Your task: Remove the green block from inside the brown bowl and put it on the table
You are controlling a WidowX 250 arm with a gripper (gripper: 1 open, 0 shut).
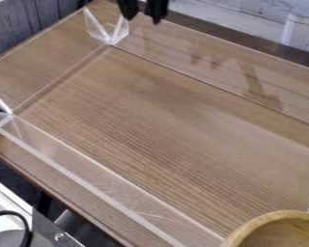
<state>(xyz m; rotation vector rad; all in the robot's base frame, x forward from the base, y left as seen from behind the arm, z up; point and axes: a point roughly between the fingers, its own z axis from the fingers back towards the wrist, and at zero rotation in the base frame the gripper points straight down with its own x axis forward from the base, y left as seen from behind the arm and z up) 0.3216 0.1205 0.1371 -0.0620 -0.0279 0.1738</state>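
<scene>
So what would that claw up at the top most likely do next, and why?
Probably travel toward the brown bowl at the lower right corner. The claw hangs near the top edge of the picture, far across the table from it, with nothing visible between its fingertips. No green block shows anywhere on the wood, and the bowl's inside is mostly cut off, so the block may sit there.

The table (157, 116) lies bare across its whole middle, open to a descent anywhere from 9 to 3 o'clock. Low clear walls (67, 154) fence its edges and block sideways entry at table height. The brown bowl (280, 232) fills the 5 o'clock corner. The gripper (142, 12) hangs at 12 o'clock, at the frame's top edge.
</scene>
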